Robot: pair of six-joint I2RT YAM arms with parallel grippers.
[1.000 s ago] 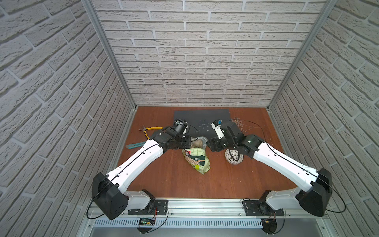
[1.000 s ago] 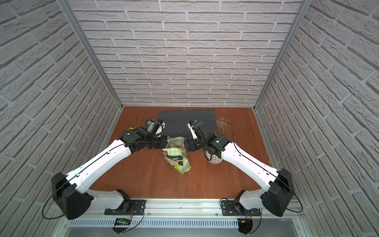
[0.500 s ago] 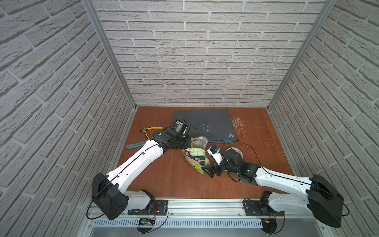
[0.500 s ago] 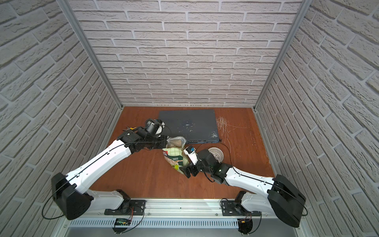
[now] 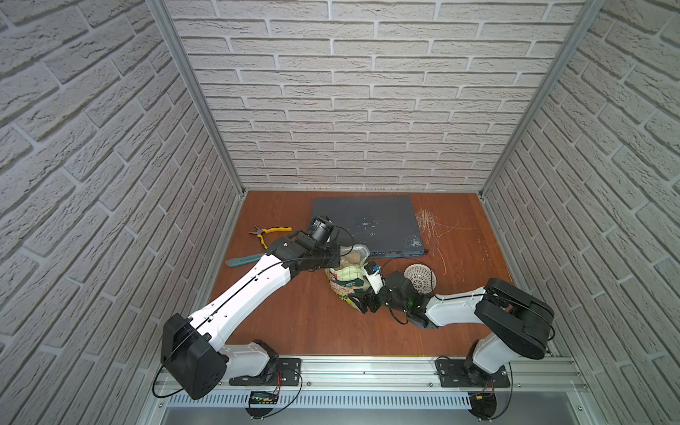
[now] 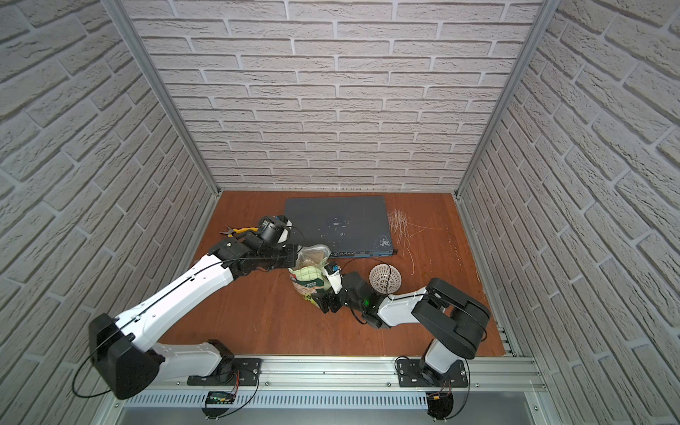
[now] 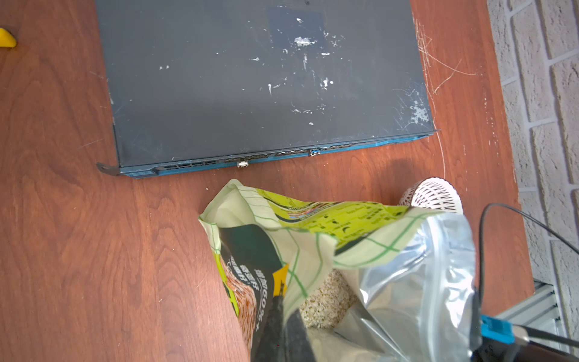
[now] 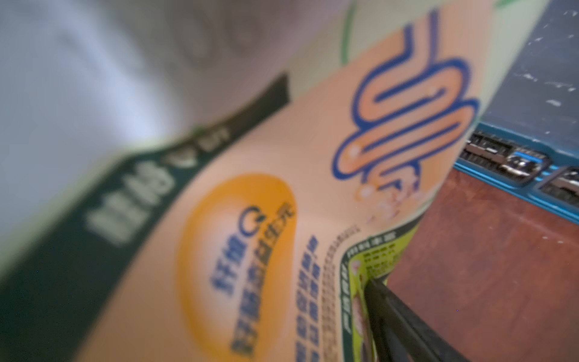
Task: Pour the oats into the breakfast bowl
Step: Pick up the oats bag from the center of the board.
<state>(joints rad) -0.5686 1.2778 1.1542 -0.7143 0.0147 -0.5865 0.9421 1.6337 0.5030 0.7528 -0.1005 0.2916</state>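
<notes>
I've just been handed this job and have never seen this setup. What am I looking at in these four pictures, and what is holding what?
Two white-and-black robot arms stand at the near edge of a wooden table, each ending in a two-fingered gripper. Both top views look down on the whole scene; each wrist view comes from a camera riding on one arm. The left gripper is shut on the open rim of the oat pouch; its wrist view shows the oats inside. The right gripper is at the pouch's lower end; its wrist view is filled with blurred print, so I cannot tell if it grips. The breakfast bowl stands beside the pouch and looks empty. Also on the table: a dark flat box, yellow pliers and a teal tool.
</notes>
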